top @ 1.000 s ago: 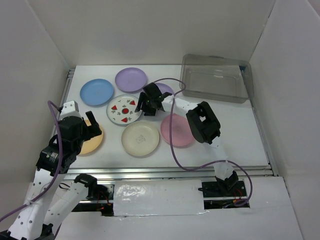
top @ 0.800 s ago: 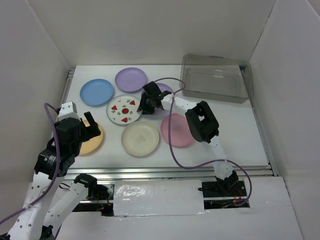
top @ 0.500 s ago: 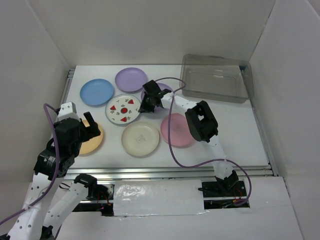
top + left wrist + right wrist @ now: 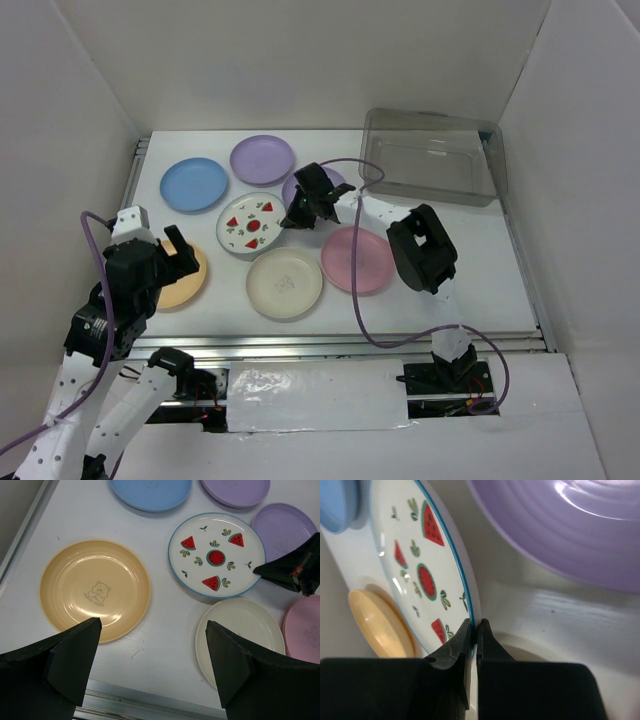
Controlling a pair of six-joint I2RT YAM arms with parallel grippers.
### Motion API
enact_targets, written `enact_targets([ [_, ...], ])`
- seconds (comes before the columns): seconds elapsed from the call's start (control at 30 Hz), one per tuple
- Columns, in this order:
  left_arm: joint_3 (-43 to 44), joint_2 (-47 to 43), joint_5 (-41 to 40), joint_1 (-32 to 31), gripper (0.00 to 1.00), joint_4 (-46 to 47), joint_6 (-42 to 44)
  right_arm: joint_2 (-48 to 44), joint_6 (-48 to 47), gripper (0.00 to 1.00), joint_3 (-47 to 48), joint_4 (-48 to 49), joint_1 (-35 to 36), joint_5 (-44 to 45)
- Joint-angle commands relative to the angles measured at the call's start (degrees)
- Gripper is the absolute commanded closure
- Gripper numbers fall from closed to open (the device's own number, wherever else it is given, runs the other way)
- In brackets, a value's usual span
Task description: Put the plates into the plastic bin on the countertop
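Right gripper [image 4: 474, 630] pinched shut on rim of white watermelon-print round plate [image 4: 250, 224]; lavender plate [image 4: 282, 530] and cream plate [image 4: 240, 635] crowd close. Left gripper [image 4: 152, 630] wide open over orange-tan plate [image 4: 95, 590]. Transparent greyish plastic bin [image 4: 430, 160] empty, far right.

The left arm [image 4: 105, 305] and right arm [image 4: 425, 250] are white tubular links joined by bulky black motor housings. A purple cable [image 4: 355, 300] runs along each. The left end effector [image 4: 154, 627] and right end effector [image 4: 474, 627] have matte black wedge-shaped fingers.
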Motion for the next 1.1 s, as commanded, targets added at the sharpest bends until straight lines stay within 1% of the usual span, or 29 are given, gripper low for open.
enact_targets([
  [0.0, 0.1, -0.8, -0.5, -0.1, 0.01, 2.3, 0.4, -9.6, 1.7, 1.00, 2.3, 10.1, -0.4, -4.2],
  [0.13, 0.2, -0.8, -0.6, -0.2, 0.01, 2.3, 0.3, -11.2, 3.1, 1.00, 2.7, 12.9, -2.0, -9.2],
  [0.17, 0.2, -0.8, -0.6, -0.1, 0.01, 2.2, 0.3, -12.9, 3.5, 1.00, 2.1, 14.6, -2.5, -10.5],
  [0.23, 0.1, -0.9, -0.8, -0.1, 0.01, 2.2, 0.3, -15.2, 4.7, 1.00, -0.2, 15.9, -3.7, -10.8],
  [0.3, 0.2, -1.0, -0.7, -0.2, 0.01, 2.3, 0.3, -18.8, 4.8, 1.00, -0.8, 15.2, -5.5, -10.6],
  [0.4, 0.1, -0.7, -0.7, -0.2, 0.01, 2.3, 0.3, -23.2, 4.6, 1.00, -1.5, 10.6, -11.9, -8.3],
  [0.43, 0.2, -0.5, -0.6, -0.2, 0.01, 2.2, 0.3, -25.2, 4.3, 1.00, -2.5, 9.8, -16.5, -7.6],
  [0.53, 0.1, -0.5, -0.4, -0.2, 0.01, 2.3, 0.5, -26.8, 3.8, 1.00, -4.3, 7.7, -23.9, -8.2],
  [0.57, 0.1, -0.4, -0.4, -0.1, 0.01, 2.4, 0.6, -26.8, 3.3, 1.00, -4.4, 7.0, -28.5, -9.0],
  [0.77, 0.1, 0.2, 0.2, -0.1, 0.01, 2.6, 0.7, -21.6, -4.4, 1.00, -0.5, 3.0, -42.2, -11.8],
  [0.87, 0.0, 0.3, 0.4, -0.1, 0.01, 2.6, 0.9, -17.2, -6.6, 1.00, 2.0, 2.1, -46.4, -14.1],
  [0.97, 0.0, 0.4, 0.4, -0.5, 0.01, 2.6, 1.0, -13.7, -8.4, 1.00, 3.5, 1.7, -48.4, -14.5],
  [1.07, 0.0, 0.7, 0.2, -0.8, 0.01, 2.6, 0.8, -8.7, -9.4, 1.00, 7.6, -0.4, -49.9, -15.2],
])
